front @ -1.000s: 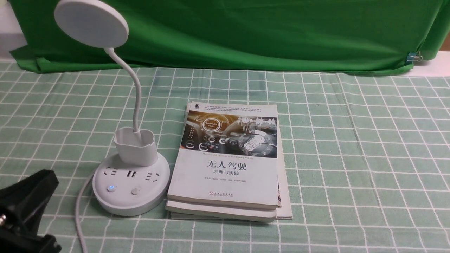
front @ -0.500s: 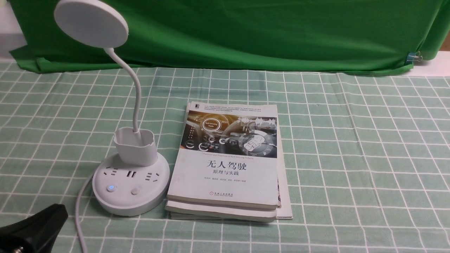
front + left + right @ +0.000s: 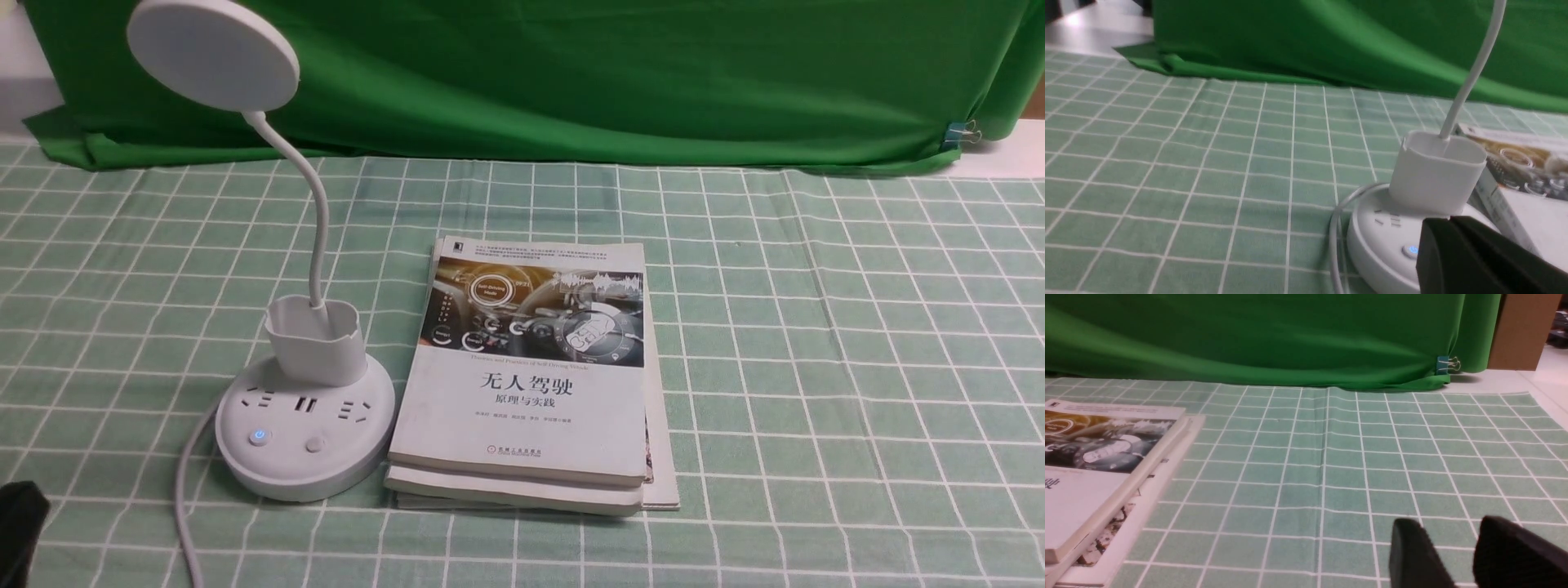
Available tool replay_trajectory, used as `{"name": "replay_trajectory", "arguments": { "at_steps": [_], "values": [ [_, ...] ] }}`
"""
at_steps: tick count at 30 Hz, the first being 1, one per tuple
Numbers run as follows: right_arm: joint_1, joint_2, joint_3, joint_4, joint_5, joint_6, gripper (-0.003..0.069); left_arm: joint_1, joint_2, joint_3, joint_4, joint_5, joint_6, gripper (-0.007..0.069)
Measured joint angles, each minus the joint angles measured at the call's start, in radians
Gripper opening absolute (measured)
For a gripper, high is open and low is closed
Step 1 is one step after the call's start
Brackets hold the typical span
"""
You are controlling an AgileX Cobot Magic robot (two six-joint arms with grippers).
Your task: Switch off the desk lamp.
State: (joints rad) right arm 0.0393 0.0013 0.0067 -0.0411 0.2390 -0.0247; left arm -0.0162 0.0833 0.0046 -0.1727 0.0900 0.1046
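Note:
The white desk lamp [image 3: 304, 425] stands at the left of the table, with its disc head [image 3: 212, 54] up on a bent gooseneck, a cup holder [image 3: 313, 339] and a round base. A button [image 3: 258, 436] on the base glows blue; a second plain button [image 3: 314, 445] sits beside it. My left gripper [image 3: 1449, 222] is shut and empty, near the base on its near left side; only a black corner of it [image 3: 18, 527] shows in the front view. The lamp base also shows in the left wrist view [image 3: 1380, 241]. My right gripper [image 3: 1447, 533] is open and empty over bare cloth.
A stack of books [image 3: 526, 384] lies right beside the lamp base, also in the right wrist view [image 3: 1094, 465]. The lamp's white cable [image 3: 184, 490] runs toward the front edge. A green backdrop [image 3: 571, 73] hangs at the back. The green checked cloth [image 3: 816, 367] covers the table.
My left gripper has drawn back down and to the left, almost out of the front view. The lamp and books have not moved.

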Motion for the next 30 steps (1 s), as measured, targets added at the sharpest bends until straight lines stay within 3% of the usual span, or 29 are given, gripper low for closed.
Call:
{"name": "replay_trajectory", "arguments": {
  "at_steps": [7,30],
  "values": [
    [0.000,0.000,0.000,0.000,0.000,0.000,0.0242,0.005,-0.084,0.000,0.000,0.190,-0.056,0.0000],
    [0.000,0.000,0.000,0.000,0.000,0.000,0.0242,0.005,-0.085,0.000,0.003,0.205,-0.056,0.0000]
  ]
}}
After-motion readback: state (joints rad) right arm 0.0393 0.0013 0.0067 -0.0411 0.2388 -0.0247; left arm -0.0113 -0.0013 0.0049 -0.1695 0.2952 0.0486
